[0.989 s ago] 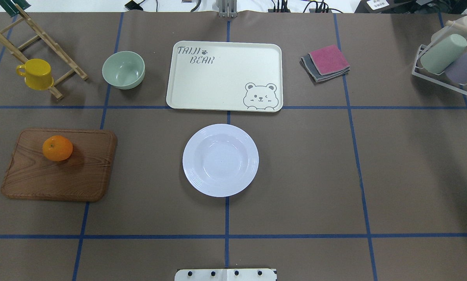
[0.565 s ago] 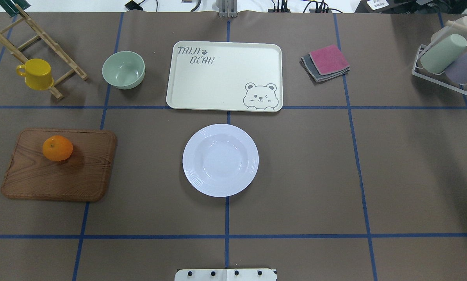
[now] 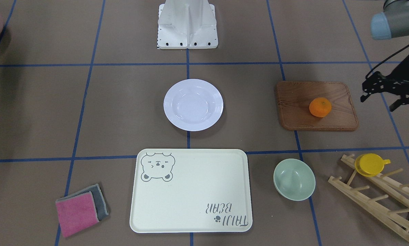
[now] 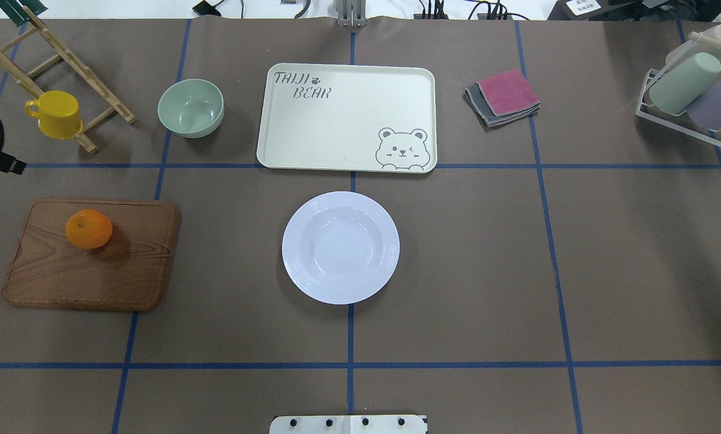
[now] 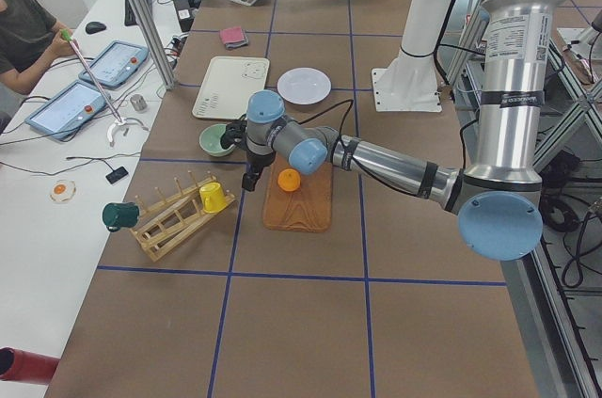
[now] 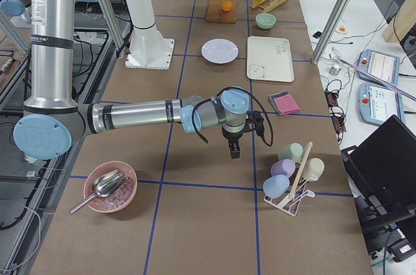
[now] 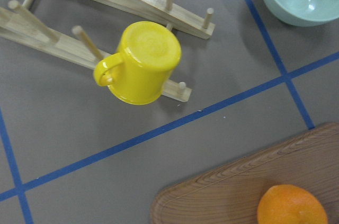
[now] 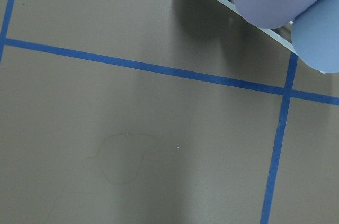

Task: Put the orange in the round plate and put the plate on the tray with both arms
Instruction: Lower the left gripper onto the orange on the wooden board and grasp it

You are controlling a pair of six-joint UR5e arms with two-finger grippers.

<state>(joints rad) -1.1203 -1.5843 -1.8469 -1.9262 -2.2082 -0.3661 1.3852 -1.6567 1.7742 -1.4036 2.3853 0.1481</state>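
Observation:
The orange (image 4: 88, 229) lies on a brown wooden board (image 4: 95, 274) at the left of the table. In the middle sits the white round plate (image 4: 340, 247) with nothing in it, and behind it the cream tray (image 4: 348, 117), also bare. My left gripper (image 3: 379, 101) hangs open beside the board's outer end, a short way from the orange (image 3: 320, 107). Its wrist camera catches the orange (image 7: 291, 205) at the bottom edge. My right gripper (image 6: 233, 148) shows in the exterior left and right views, above bare table near the cup rack. I cannot tell its state.
A pale green bowl (image 4: 190, 107) stands left of the tray. A yellow cup (image 4: 55, 114) hangs on a wooden rack (image 4: 65, 60) at the far left. Folded cloths (image 4: 504, 96) lie right of the tray, and a cup rack (image 4: 692, 96) stands at the far right.
A black part of my left arm's end has come into the overhead view at the left edge, above the board. The orange, plate and tray have not moved.

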